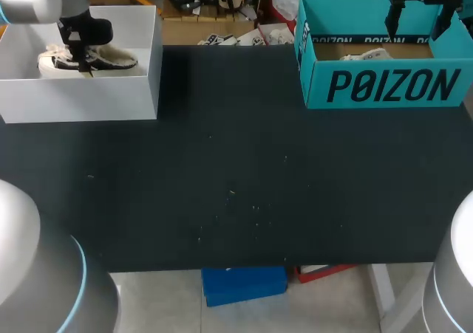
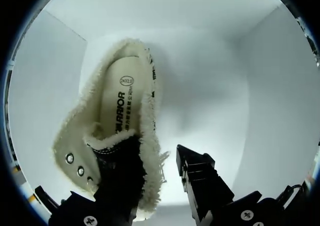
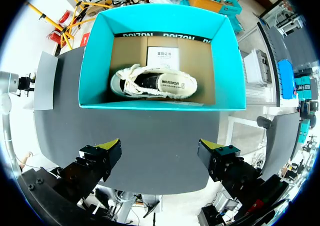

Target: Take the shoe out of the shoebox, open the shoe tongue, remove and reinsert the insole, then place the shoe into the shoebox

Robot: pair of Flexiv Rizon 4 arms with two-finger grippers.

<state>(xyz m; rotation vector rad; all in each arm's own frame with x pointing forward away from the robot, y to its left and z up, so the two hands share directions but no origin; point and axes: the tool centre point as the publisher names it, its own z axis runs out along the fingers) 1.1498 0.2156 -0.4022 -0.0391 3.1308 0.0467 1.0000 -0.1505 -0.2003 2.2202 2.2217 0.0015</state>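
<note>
- The white box (image 1: 81, 100) sits at the far left of the desk (image 1: 236, 185). A fleece-lined shoe (image 1: 111, 60) lies inside it, toe to the left in the head view.
- The left hand (image 1: 80, 52) is down inside the white box (image 2: 210, 60), right over that shoe (image 2: 75, 141).
- In the left wrist view the left hand (image 2: 156, 148) is spread. One finger overlaps the shoe's opening beside the eyelets, and the other finger (image 2: 200, 181) stands outside the fleece edge with bare box floor between them. The hidden fingertip cannot be made out against the dark tongue.
- The cream insole (image 2: 120, 105) lies flat in the shoe, ringed by fleece.
- The teal shoebox (image 1: 384, 86) stands open at the far right of the desk, well apart from the white box.
- A canvas shoe (image 3: 152, 83) sits upright on the brown floor of the teal shoebox (image 3: 95, 60), with a white paper card (image 3: 162, 55) just beyond it.
- The right hand (image 1: 417, 23) hangs above the shoebox's near side.
- The right hand (image 3: 160, 145) is spread wide with nothing between its fingers (image 3: 107, 153), and touches neither box nor shoe.
</note>
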